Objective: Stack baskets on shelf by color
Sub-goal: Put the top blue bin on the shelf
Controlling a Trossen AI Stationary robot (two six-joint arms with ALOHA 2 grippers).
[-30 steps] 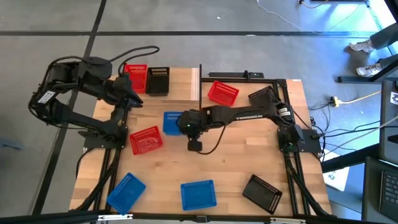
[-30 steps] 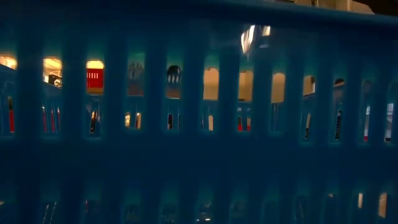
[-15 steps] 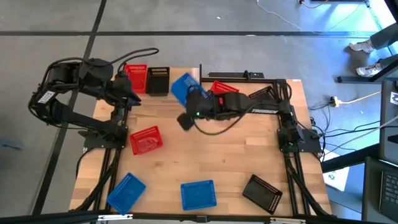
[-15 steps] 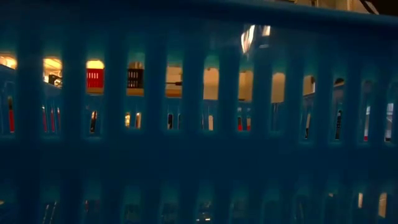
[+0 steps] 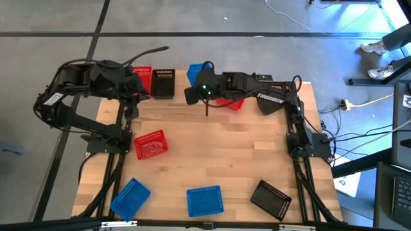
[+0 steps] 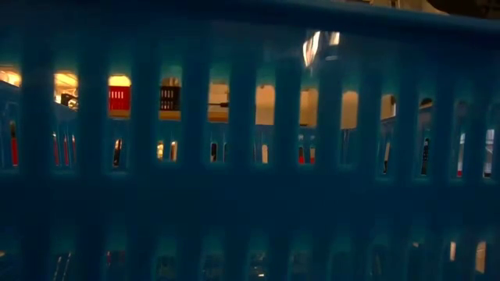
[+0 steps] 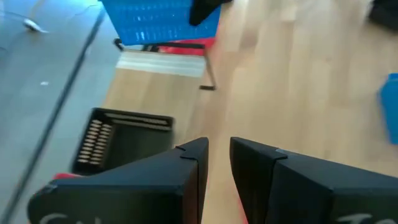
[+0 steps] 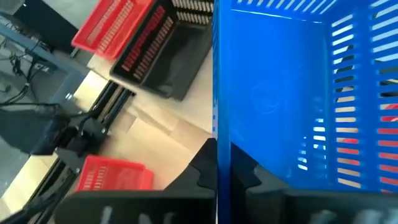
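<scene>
Right fingers clamp empty blue basket | left fingers slightly parted, holding nothing

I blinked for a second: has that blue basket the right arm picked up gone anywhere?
Yes. The blue basket, clamped in the right gripper, has gone from mid-table, near the red basket, up to the shelf edge.

Worktop centre: open, free passage.
Shelf: crowded by red basket, black basket, held blue basket, both arms.
Front edge: two blue baskets, black one.
</scene>
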